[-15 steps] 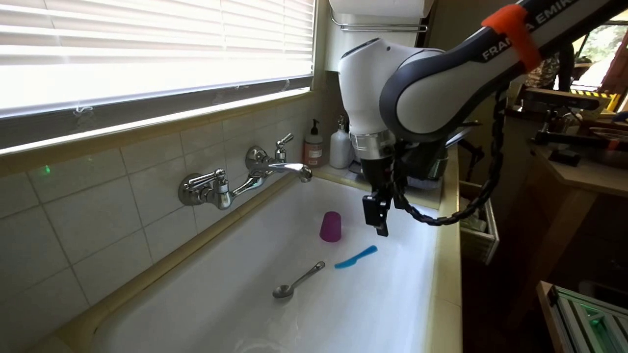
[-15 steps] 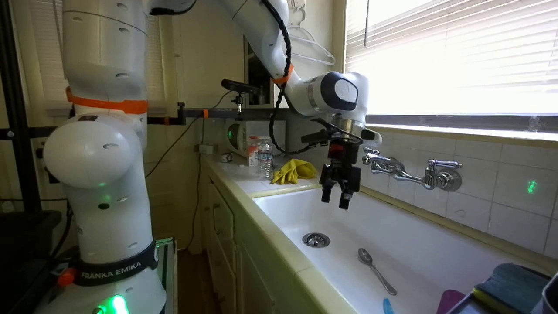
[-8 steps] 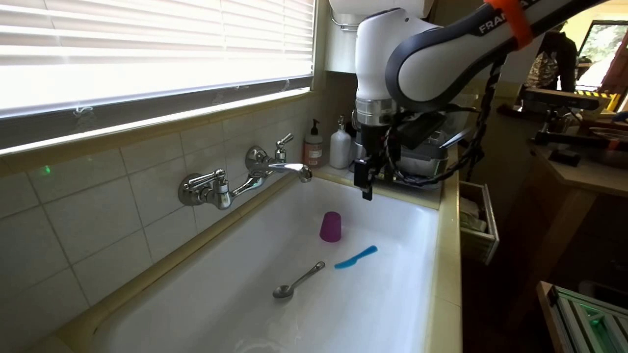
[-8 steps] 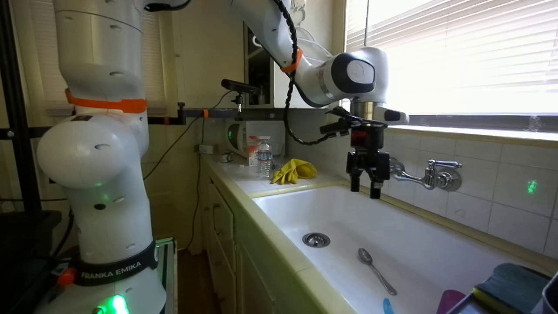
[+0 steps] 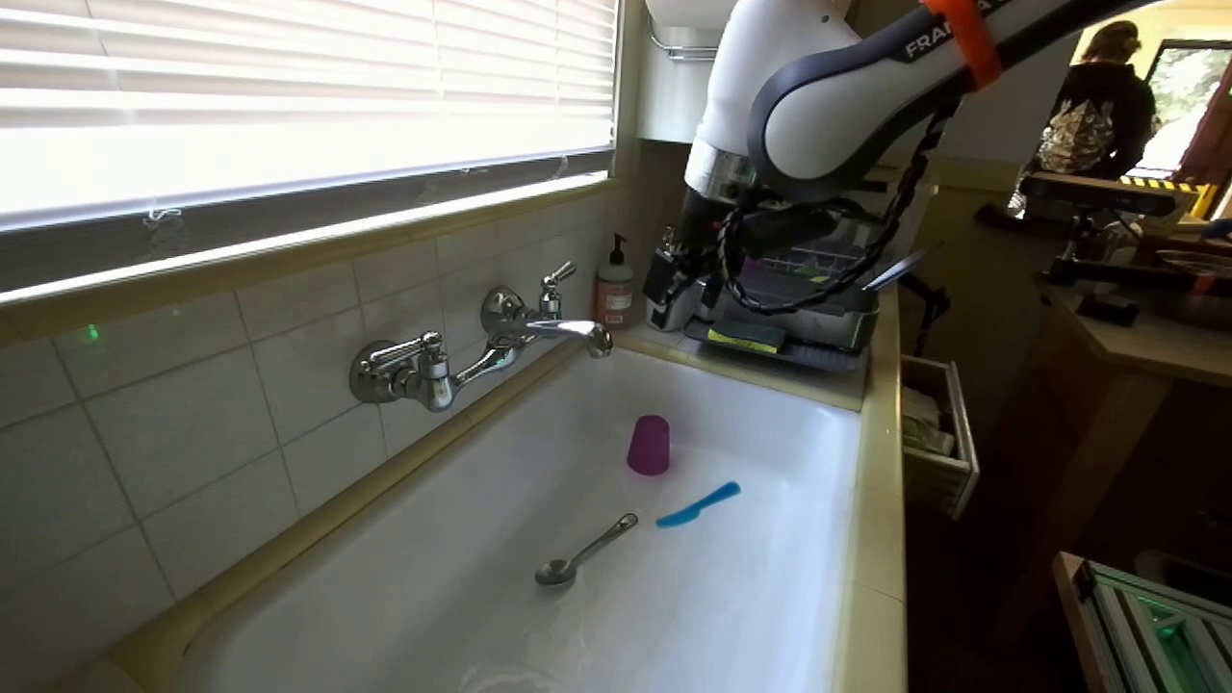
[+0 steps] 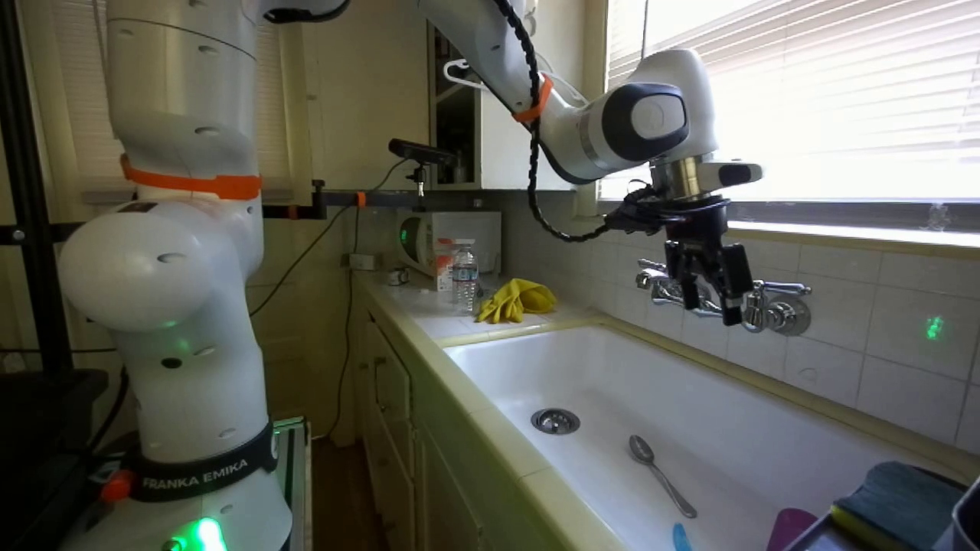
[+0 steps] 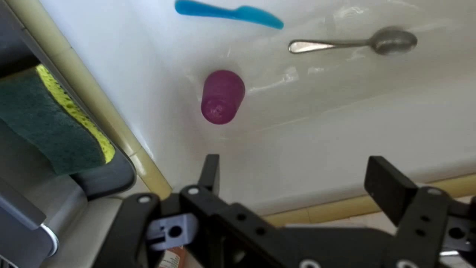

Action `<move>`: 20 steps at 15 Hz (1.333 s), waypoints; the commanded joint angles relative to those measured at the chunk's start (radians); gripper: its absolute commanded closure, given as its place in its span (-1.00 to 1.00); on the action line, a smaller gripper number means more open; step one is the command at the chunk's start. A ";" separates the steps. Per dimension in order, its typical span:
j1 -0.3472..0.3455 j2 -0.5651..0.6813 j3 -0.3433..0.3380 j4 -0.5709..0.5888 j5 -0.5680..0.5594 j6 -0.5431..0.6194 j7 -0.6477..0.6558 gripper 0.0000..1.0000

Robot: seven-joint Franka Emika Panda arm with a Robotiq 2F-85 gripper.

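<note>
My gripper (image 7: 293, 160) stands open, with nothing between its fingers. In an exterior view the gripper (image 6: 712, 308) hangs tilted, high above the sink near the faucet wall. From another angle, the gripper (image 5: 664, 300) appears in front of the white soap bottle, at the sink's far end. Below it in the sink are a purple cup (image 7: 223, 95), bottom up and seen leaning in the wrist view, a blue plastic knife (image 7: 230, 14) and a metal spoon (image 7: 353, 44). None of them is touched. The knife (image 6: 681, 537) and cup (image 6: 792, 526) are partly cut off in an exterior view.
A chrome faucet (image 5: 568, 330) juts from the tiled wall over the white sink (image 5: 770, 597). A green-yellow sponge (image 7: 55, 119) lies on a dark tray beside the sink's end, near a dish rack. Yellow gloves (image 6: 519, 300) and a water bottle (image 6: 464, 277) stand on the counter.
My gripper has risen and moved across the sink toward the faucet wall and the soap bottles, tilting as it went. It has stayed open. Cup, knife and spoon have not moved.
</note>
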 commanded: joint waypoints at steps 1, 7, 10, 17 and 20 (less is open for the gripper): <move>-0.008 0.050 0.006 0.053 0.091 0.060 -0.027 -1.00; 0.001 0.042 0.004 0.050 0.092 0.054 -0.014 -1.00; 0.001 0.054 -0.010 0.065 0.060 0.108 0.046 -1.00; -0.002 0.132 -0.063 0.194 0.041 0.291 0.093 -1.00; -0.001 0.183 -0.066 0.259 0.059 0.277 0.070 -1.00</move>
